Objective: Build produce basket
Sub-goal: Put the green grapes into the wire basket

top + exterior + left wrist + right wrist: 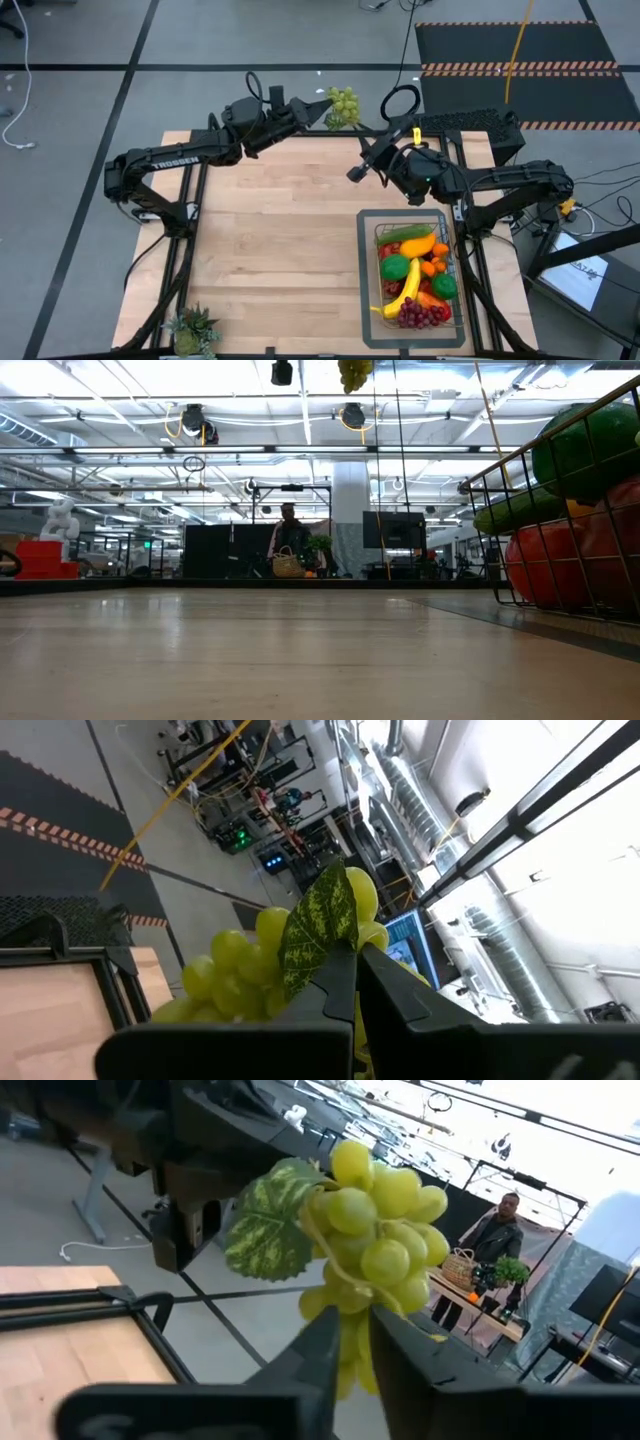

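Observation:
A bunch of green grapes with one leaf hangs high over the table's far edge and shows at the top of the low view. My left gripper reaches it from the left and is shut on it. My right gripper meets it from the right, also shut on it. The dark wire basket stands near the right front on a flat grey tray. It holds a banana, red grapes, green and orange fruit. My left gripper pinches the grapes' leaf between its two fingers, coming about level from the table's left. The bunch is lifted clear, high above the table. My right gripper pinches the end of the bunch away from the leaf between its two fingers, coming about level from the table's right. The rest of the bunch stands free beyond the fingertips.
A spiky green potted plant stands at the near left corner. Bare wood lies between the arms and the basket. A person stands far off in the room behind the table.

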